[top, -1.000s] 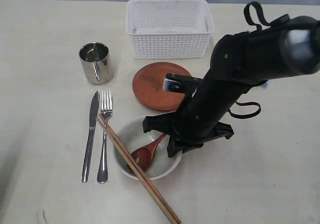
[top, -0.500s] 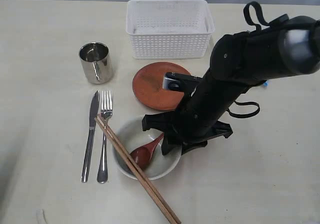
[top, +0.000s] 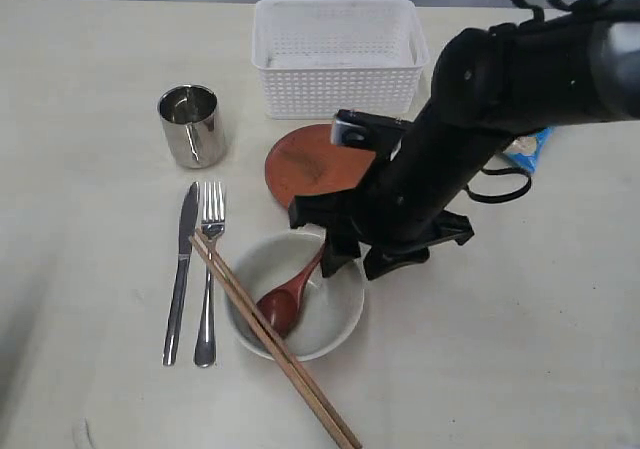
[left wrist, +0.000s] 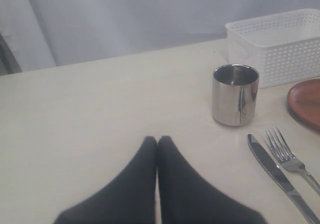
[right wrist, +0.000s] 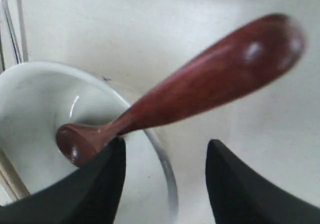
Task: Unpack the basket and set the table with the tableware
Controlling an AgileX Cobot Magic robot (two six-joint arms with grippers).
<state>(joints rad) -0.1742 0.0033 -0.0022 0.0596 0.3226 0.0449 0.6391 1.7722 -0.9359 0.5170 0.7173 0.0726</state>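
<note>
Seven pieces of tableware were seen laid out on the surface (top: 520, 349), while the basket (top: 335, 59) stood at the far side with no contents that could be made out. The knife (top: 180, 269) and fork (top: 208, 269) were set side by side left of the bowl (top: 345, 334), as for a place setting. The mug (top: 190, 124) was beyond them, and the plate (top: 300, 164) lay between bowl and basket. The chopsticks (top: 300, 379) were laid slantwise across the bowl's rim. The spoon (top: 285, 304) was rested with its scoop in the bowl and its handle propped on the rim. The right gripper (top: 358, 259) hung over that handle with its fingers spread and nothing pinched, so the spoon was judged to be lying free. The left gripper (left wrist: 157, 141) was pressed together, empty, and kept clear of the setting. A blue bag (top: 527, 151) was left beside the right arm, being no tableware.
</note>
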